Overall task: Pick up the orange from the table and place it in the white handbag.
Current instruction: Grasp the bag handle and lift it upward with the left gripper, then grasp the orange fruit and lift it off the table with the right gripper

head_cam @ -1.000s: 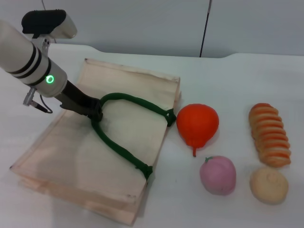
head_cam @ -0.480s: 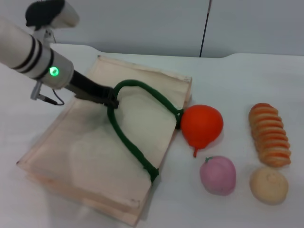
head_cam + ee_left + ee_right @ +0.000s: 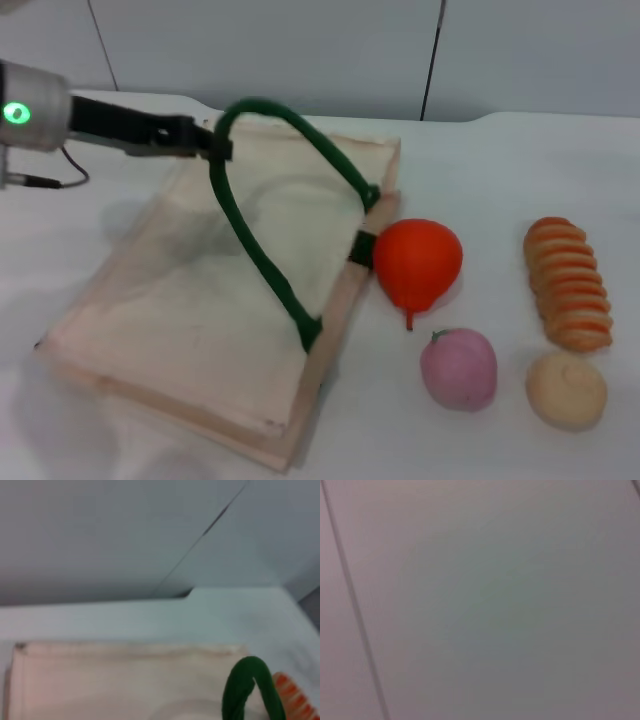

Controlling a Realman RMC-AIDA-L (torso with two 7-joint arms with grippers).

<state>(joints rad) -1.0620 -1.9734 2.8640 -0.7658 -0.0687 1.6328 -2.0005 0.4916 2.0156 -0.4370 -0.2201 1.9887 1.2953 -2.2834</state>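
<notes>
White table [image 3: 500, 160] | green handle [image 3: 262, 200] of white handbag [image 3: 200, 310] held raised by clenched left hand [image 3: 205, 143] | orange [image 3: 418, 260] not yet picked, touching bag's right edge | right hand unseen, state cannot be told

A plain grey-white wall panel [image 3: 510, 600] fills the right wrist view, with one thin dark seam [image 3: 355, 605] running across it near one edge; no gripper, table or object shows in it
</notes>
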